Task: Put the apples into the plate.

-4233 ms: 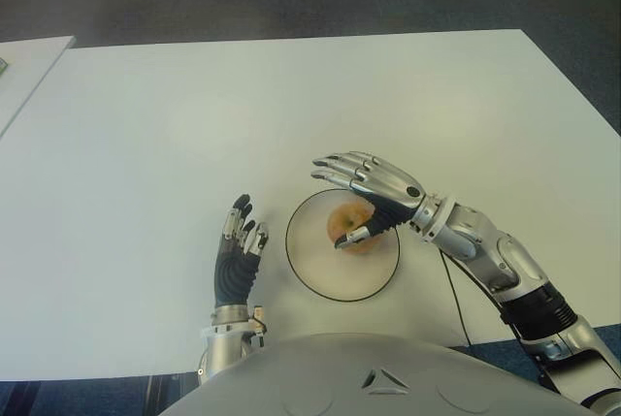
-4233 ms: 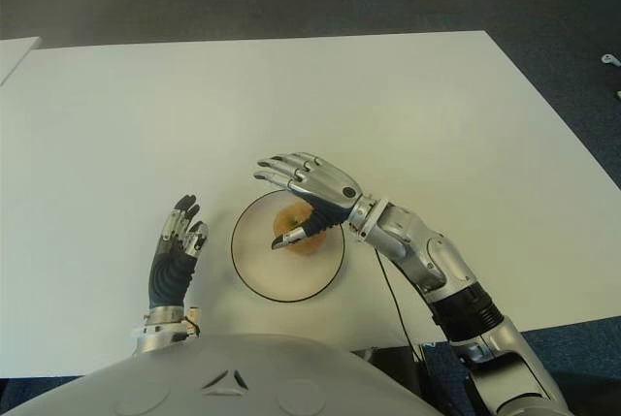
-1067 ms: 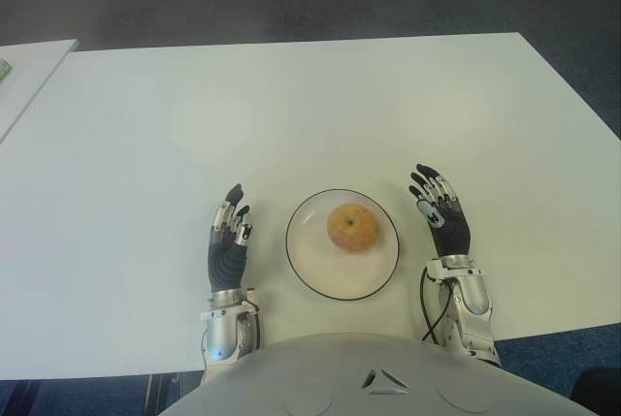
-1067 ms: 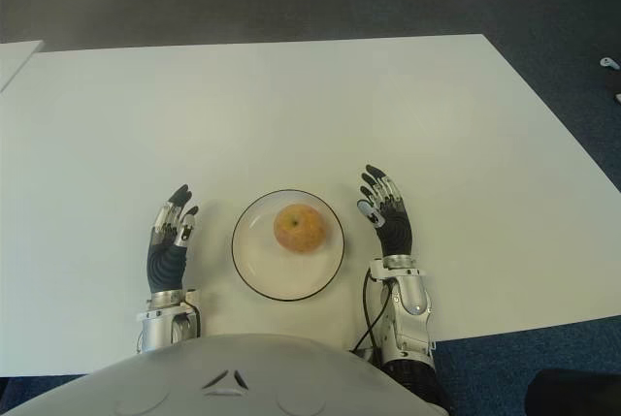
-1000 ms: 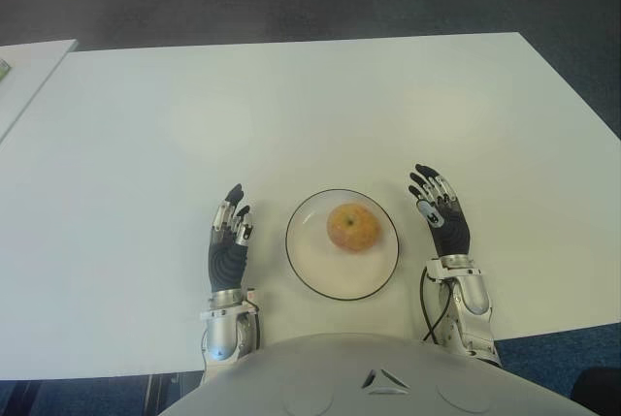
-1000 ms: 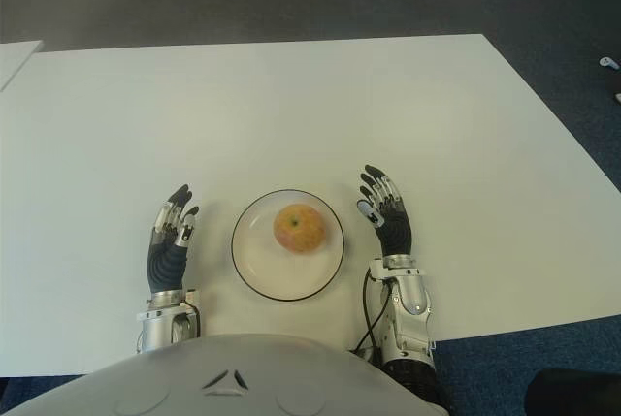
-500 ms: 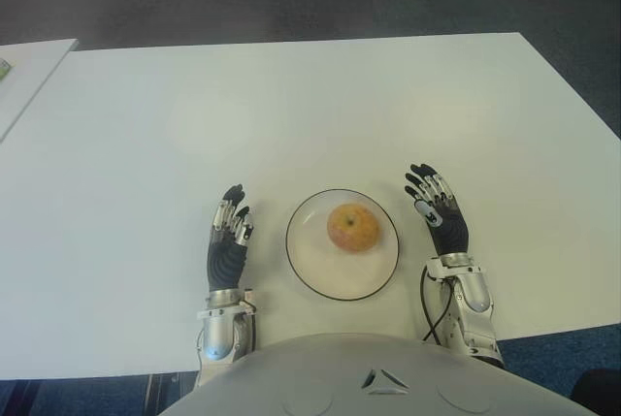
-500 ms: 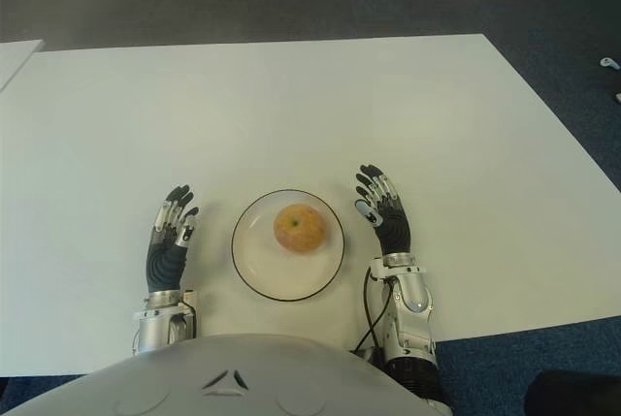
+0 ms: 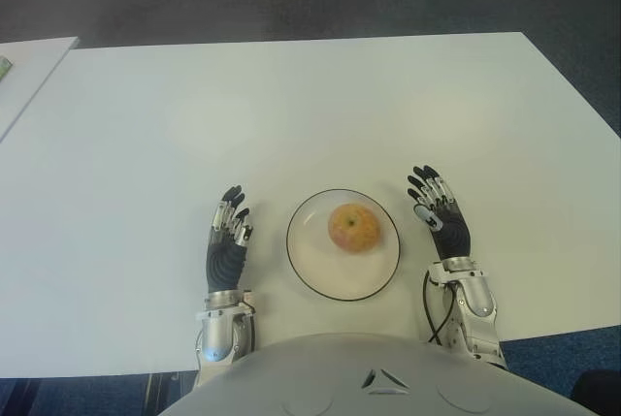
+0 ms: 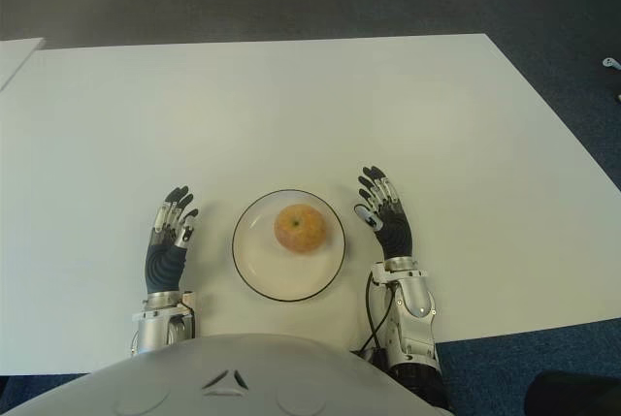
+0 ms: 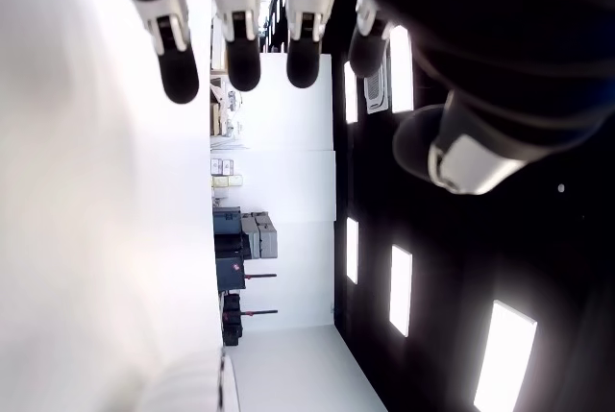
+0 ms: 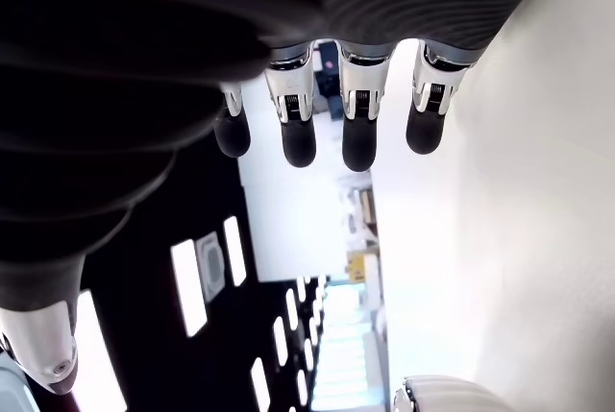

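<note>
A single yellow-red apple (image 9: 353,228) sits inside the white, dark-rimmed plate (image 9: 312,266) near the table's front edge. My left hand (image 9: 231,223) shows just left of the plate, fingers stretched forward and holding nothing. Just right of the plate, my right hand (image 9: 431,202) points its fingers forward in the same way, empty too. Both wrist views show straight fingertips (image 11: 243,64) (image 12: 358,143) with nothing between them.
The white table (image 9: 291,106) spreads wide beyond the plate. A second white surface (image 9: 24,72) adjoins its far left corner. Dark floor lies past the far edge and to the right.
4.2 s ago my right hand hovered over the plate at the apple; it has since drawn back to the plate's right side. Over the last second both hands barely shifted.
</note>
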Available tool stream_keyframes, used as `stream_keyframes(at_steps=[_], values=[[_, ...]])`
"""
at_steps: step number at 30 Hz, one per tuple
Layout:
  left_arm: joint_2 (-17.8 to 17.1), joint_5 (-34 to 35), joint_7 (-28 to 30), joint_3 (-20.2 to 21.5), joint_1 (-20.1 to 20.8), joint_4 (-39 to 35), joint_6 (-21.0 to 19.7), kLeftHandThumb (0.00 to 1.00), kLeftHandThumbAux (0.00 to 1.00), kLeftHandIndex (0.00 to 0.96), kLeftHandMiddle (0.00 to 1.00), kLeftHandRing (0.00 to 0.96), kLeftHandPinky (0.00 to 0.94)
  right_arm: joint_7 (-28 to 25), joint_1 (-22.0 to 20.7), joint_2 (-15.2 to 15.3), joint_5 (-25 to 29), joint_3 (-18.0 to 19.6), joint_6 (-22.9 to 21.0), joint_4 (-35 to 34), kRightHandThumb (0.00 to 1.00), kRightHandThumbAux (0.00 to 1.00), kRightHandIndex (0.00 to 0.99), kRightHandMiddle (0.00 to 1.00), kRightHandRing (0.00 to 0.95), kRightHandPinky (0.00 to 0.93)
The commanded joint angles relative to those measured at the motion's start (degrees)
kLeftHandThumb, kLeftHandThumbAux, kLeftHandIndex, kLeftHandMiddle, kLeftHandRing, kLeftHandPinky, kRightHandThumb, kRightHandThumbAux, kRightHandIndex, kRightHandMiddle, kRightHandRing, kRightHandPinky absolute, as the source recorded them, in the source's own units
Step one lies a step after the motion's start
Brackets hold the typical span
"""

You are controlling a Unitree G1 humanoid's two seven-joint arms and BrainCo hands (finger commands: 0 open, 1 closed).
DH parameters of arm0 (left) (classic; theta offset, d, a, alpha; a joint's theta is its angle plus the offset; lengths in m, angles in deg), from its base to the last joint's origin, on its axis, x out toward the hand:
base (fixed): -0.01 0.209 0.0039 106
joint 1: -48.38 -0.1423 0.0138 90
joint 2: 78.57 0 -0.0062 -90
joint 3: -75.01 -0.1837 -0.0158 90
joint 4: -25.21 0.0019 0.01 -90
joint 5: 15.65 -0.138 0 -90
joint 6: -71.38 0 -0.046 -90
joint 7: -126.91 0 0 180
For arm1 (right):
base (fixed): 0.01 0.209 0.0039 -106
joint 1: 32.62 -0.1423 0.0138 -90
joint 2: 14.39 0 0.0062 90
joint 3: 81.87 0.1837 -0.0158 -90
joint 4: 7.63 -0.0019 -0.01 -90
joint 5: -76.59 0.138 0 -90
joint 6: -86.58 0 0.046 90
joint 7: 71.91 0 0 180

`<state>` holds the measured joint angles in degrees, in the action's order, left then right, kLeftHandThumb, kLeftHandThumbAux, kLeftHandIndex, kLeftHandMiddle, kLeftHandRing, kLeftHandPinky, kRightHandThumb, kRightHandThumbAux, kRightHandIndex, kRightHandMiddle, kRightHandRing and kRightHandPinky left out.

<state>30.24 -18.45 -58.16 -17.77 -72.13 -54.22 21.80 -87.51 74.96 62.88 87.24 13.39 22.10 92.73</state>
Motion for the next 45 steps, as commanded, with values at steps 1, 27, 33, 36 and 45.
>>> stream_keyframes(at_steps=[1,27,33,36,45], values=[[0.06,0.36,0.68,-0.04,-2.67,2.47,-3.44,0.104,0.498,0.128,0.11,0.116,0.181,2.18,3.14,0.21,-2.34,0.37,-1.99,3.24,0.187,0.592,0.081,0.121,0.091,0.113],[-0.09,-2.76,-1.05,0.69,-2.67,2.22,-5.63,0.082,0.49,0.117,0.102,0.101,0.161,11.93,3.84,-0.07,-11.68,-0.62,1.51,5.85,0.136,0.575,0.005,0.002,0.0,0.04],[-0.17,-2.54,-1.04,1.06,-2.3,2.73,-5.56,0.083,0.488,0.111,0.098,0.1,0.152,12.39,3.9,0.12,-11.79,-0.86,1.36,6.19,0.137,0.563,0.0,0.0,0.0,0.042],[-0.16,-2.72,-1.23,1.21,-2.21,3.09,-5.35,0.077,0.488,0.102,0.094,0.094,0.143,12.66,3.88,0.2,-11.96,-0.96,1.55,6.46,0.126,0.562,0.0,0.0,0.0,0.051],[-0.46,-5.55,-3.25,1.67,-1.92,3.97,-4.79,0.067,0.488,0.08,0.072,0.075,0.114,13.89,3.65,0.39,-12.8,-1.42,1.1,6.54,0.094,0.576,0.0,0.0,0.0,0.038]])
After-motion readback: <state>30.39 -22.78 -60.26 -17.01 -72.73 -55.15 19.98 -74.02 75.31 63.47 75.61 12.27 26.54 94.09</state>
